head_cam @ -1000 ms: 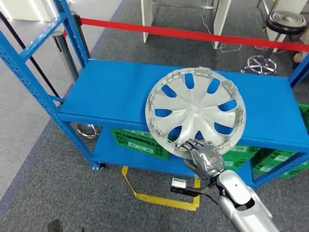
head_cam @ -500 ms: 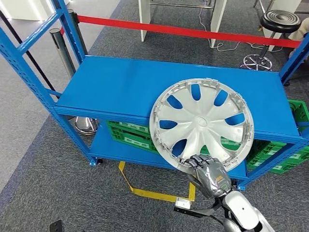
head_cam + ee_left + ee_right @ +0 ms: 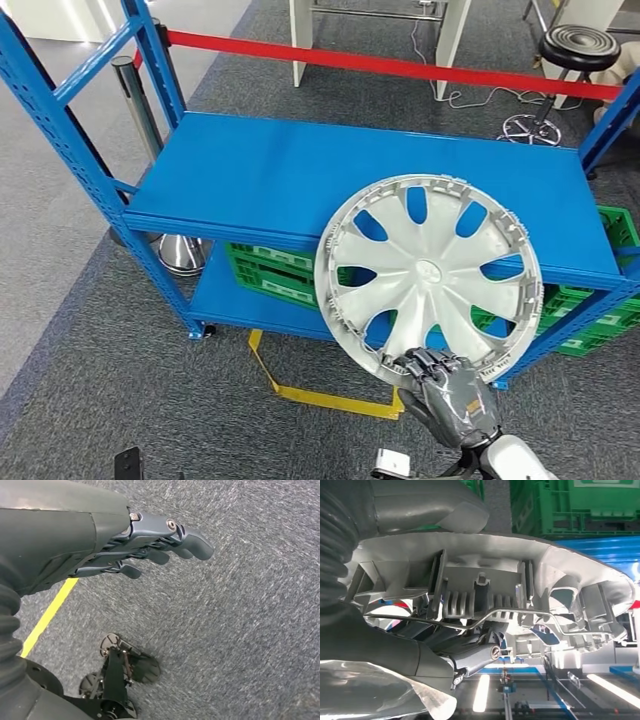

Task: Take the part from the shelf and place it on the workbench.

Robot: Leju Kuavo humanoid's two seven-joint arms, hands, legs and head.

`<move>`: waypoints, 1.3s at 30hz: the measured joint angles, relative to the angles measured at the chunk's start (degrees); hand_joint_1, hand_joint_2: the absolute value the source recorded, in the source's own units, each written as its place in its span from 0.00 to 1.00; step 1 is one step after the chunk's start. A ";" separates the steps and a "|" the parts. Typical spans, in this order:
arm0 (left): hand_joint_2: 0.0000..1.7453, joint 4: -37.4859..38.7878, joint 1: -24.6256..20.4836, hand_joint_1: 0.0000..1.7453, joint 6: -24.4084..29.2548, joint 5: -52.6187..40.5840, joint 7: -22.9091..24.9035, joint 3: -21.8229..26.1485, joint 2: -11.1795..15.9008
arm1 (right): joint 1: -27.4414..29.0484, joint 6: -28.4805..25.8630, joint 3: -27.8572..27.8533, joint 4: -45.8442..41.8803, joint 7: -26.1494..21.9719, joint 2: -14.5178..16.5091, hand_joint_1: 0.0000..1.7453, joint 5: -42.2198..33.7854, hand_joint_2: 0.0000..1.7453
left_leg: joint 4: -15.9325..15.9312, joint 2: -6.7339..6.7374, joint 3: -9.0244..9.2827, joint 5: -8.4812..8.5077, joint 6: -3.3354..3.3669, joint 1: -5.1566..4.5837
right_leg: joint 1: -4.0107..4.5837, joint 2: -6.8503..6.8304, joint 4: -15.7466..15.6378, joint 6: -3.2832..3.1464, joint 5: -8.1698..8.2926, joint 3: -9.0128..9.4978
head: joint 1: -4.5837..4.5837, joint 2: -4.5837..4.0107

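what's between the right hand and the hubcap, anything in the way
Nothing is. The right hand already grips the hubcap at its lower rim, holding it tilted up in front of the blue shelf. The workbench isn't in view.

I see a blue shelf (image 3: 264, 185) standing on grey carpet (image 3: 113, 380) — green crates (image 3: 275, 275) on its lower deck — yellow tape (image 3: 317, 398) on the floor below.
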 joint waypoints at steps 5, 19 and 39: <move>1.00 0.00 0.19 0.00 -0.28 1.04 0.45 0.03 0.21 | -5.32 0.26 0.83 2.17 -1.18 1.04 1.00 0.05 1.00 | 2.69 0.00 -1.56 -1.56 -1.55 0.07 | -0.21 0.27 -0.49 -1.86 0.60 -0.40 | -0.17 0.00; 1.00 0.00 0.05 0.00 -0.73 0.72 1.90 0.14 1.43 | -15.49 1.64 5.00 11.87 1.27 4.28 1.00 4.01 1.00 | 0.02 1.27 -1.48 1.03 -0.03 -0.16 | 0.54 -3.00 0.25 -1.26 0.55 -1.91 | -0.32 0.00; 1.00 0.03 -0.98 0.00 0.30 -3.74 1.73 -1.89 -0.33 | -12.40 0.21 6.41 11.06 0.19 3.31 1.00 2.73 1.00 | 15.30 -0.92 -9.33 -5.41 -2.29 0.72 | -0.51 -0.61 -0.20 -2.24 -0.07 -0.16 | -0.72 0.00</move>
